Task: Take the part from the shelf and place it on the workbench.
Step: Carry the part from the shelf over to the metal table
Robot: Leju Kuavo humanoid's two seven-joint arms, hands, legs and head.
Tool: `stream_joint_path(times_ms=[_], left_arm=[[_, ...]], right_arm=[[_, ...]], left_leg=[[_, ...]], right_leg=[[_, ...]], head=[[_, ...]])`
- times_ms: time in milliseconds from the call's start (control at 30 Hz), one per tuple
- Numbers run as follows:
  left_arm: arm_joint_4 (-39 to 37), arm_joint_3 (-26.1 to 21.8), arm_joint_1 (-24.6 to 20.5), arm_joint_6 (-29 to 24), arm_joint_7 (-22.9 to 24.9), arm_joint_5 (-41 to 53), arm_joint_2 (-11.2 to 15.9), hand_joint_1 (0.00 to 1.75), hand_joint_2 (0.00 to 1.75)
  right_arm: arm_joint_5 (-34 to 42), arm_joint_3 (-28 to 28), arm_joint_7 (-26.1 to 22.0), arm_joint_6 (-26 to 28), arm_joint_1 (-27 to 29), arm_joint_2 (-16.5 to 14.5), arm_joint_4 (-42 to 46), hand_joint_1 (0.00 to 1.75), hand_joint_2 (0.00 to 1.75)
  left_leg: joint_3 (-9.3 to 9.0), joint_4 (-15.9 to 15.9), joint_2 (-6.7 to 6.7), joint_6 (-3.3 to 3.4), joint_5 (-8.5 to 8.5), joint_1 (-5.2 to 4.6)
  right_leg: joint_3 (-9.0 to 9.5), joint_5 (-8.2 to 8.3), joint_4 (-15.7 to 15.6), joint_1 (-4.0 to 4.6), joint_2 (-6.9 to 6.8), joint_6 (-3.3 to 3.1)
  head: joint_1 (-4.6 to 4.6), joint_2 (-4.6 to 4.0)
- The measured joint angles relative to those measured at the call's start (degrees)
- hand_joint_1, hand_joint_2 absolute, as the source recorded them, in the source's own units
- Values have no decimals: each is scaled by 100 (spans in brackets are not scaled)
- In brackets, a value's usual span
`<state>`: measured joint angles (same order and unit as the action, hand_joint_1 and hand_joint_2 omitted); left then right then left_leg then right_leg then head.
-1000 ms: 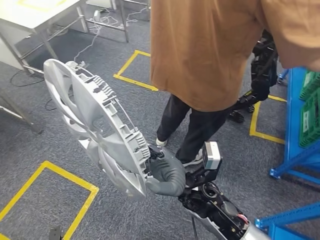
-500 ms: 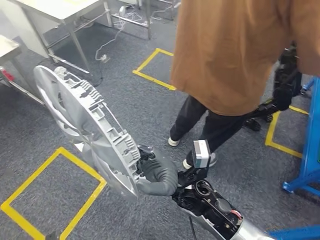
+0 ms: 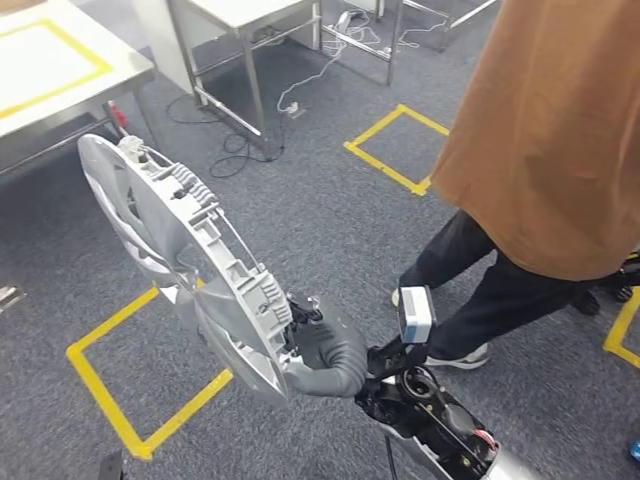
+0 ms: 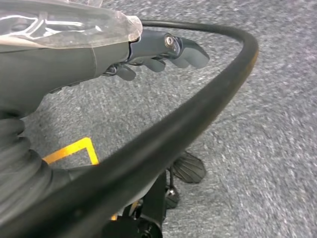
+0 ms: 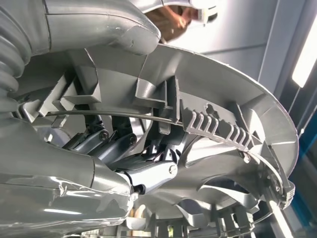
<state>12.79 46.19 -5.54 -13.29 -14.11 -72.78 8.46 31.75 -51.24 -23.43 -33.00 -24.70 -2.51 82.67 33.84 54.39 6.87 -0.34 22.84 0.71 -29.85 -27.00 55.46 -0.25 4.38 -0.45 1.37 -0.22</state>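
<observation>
The part is a silver plastic wheel cover (image 3: 173,250) with ribbed clips on its back, held on edge above the carpet. My right hand (image 3: 324,355) grips its lower rim, thumb on the back face. The right wrist view shows my dark fingers (image 5: 149,173) hooked through the wheel cover (image 5: 224,99) from close behind. The workbench (image 3: 60,70), pale-topped with yellow tape lines, stands at the upper left, beyond the cover. My left hand (image 4: 157,49) hangs over the carpet with fingers stretched out and nothing in them.
A person in a brown top and dark trousers (image 3: 543,150) stands close on the right. A second metal-legged table (image 3: 249,15) stands behind, with cables (image 3: 249,140) on the floor beneath. Yellow tape squares (image 3: 98,390) mark the grey carpet.
The whole picture has shifted: the camera has turned left, bringing the workbench into view and moving the person and blue racks rightward. My right hand still holds the wheel cover the same way.
</observation>
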Motion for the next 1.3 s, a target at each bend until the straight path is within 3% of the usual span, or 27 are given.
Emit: stream_joint_path(times_ms=[67,133,200,267,300,333,433,500,567,600,667,733,767,800,833,867,933,1000,1033,1100,1167,1233,1300], left_arm=[[-1,2,18,-1,-1,-3,7,0,175],[-2,3,36,-3,-1,-10,14,0,175],[-2,4,17,-5,-3,-15,15,0,175],[-2,4,-2,-5,-4,-15,15,0,175],[-2,4,-1,-5,-4,-15,15,0,175],[-2,4,3,-4,-4,-15,16,0,175],[-2,4,3,-3,-5,-13,30,0,175],[-1,4,-9,-1,-7,-5,35,0,175],[-1,5,-3,0,-9,-1,40,0,175],[-1,7,4,0,-9,-1,42,0,175],[-2,9,7,0,-9,-1,44,0,175],[-2,18,-2,0,-9,0,44,0,175],[-2,22,-8,0,-9,0,45,0,175],[-2,27,-9,0,-9,0,45,0,175],[-2,31,-8,0,-9,0,46,0,175],[-2,32,-7,0,-9,0,46,0,175],[-1,34,-10,0,-9,0,38,0,175],[-1,37,-14,0,-10,0,27,0,175],[-1,38,-9,0,-11,0,24,0,175],[-3,39,22,-1,-10,0,33,0,175],[-4,39,29,-3,-8,0,39,0,175],[-4,40,-1,-3,-7,1,41,0,175],[-4,40,-12,-2,-7,1,44,0,175]], right_arm=[[0,-23,15,-3,-26,-3,-3,161,175],[1,-40,24,-3,-38,-16,-6,161,175],[1,-49,23,-3,-46,-26,-10,161,175],[-7,-57,32,1,-41,-27,-18,161,175],[-11,-65,39,3,-37,-27,-23,161,175],[-16,-76,45,5,-34,-27,-27,161,175],[-22,-108,50,15,-34,-28,-27,161,175],[-27,-120,53,30,-37,-29,-27,161,175],[-32,-135,57,46,-38,-31,-26,161,175],[-32,-142,60,55,-38,-32,-26,161,175],[-32,-147,57,65,-38,-35,-25,161,175],[-32,-150,54,67,-32,-34,-26,161,175],[-32,-152,54,67,-22,-33,-27,161,175],[-32,-155,56,68,-12,-32,-28,161,175],[-32,-157,57,68,-4,-32,-29,161,175],[-32,-158,58,68,0,-31,-29,161,175],[-32,-159,58,68,-1,-31,-29,161,175],[-32,-159,56,67,-4,-31,-28,161,175],[-32,-159,56,67,-4,-31,-28,161,175],[-32,-159,56,69,-8,-34,-28,161,175],[-31,-159,50,72,-15,-41,-27,161,175],[-28,-157,40,73,-19,-46,-28,161,175],[-29,-157,40,73,-7,-46,-39,161,175]], left_leg=[[48,-16,107,-74,-35,21],[142,131,-86,-133,63,11],[445,740,-442,-185,397,7],[826,1492,-585,-244,694,33],[915,1660,-613,-270,712,52],[883,1599,-642,-294,626,71],[272,470,-915,-332,111,98],[50,52,-1019,-259,-1,75],[48,43,-907,-148,22,55],[38,40,-851,-109,28,58],[10,28,-744,-29,28,78],[1,26,-631,20,32,69],[0,27,-564,31,34,56],[-5,28,-485,37,37,41],[-13,29,-403,40,38,26],[-25,29,-318,41,40,15],[-41,31,-164,35,40,5],[-16,33,-22,0,28,20],[7,27,47,-34,11,34],[46,15,126,-109,-17,50],[167,236,-137,-159,130,25],[508,923,-503,-204,495,23],[851,1614,-617,-257,746,51]], right_leg=[[66,-5,-85,1,-70,-21],[109,51,-164,-23,-212,-68],[124,82,-214,-27,-381,-107],[117,73,-215,-21,-554,-121],[116,65,-214,-22,-634,-118],[118,54,-212,-26,-708,-107],[138,-18,-165,-27,-896,-17],[161,-79,-134,4,-993,59],[211,-120,-140,11,-1086,117],[225,-162,-117,-1,-1067,149],[101,-401,227,-29,-832,192],[-276,-791,1041,-31,-554,196],[-480,-928,1443,-28,-500,190],[-621,-960,1684,-24,-472,175],[-658,-867,1691,-22,-453,150],[-586,-662,1453,-17,-419,114],[-275,-185,632,-3,-165,23],[-47,12,81,7,77,-23],[-1,-1,3,12,99,-29],[65,23,-85,2,-39,-39],[104,78,-178,-33,-200,-75],[114,98,-217,-35,-374,-102],[106,90,-215,-28,-553,-107]], head=[[5,0],[-33,0],[-109,0],[-168,0],[-191,0],[-216,0],[-298,0],[-308,0],[-265,0],[-245,0],[-198,0],[-117,0],[-79,0],[-53,0],[-33,0],[-19,0],[3,0],[19,0],[28,0],[52,0],[7,0],[-80,0],[-139,0]])
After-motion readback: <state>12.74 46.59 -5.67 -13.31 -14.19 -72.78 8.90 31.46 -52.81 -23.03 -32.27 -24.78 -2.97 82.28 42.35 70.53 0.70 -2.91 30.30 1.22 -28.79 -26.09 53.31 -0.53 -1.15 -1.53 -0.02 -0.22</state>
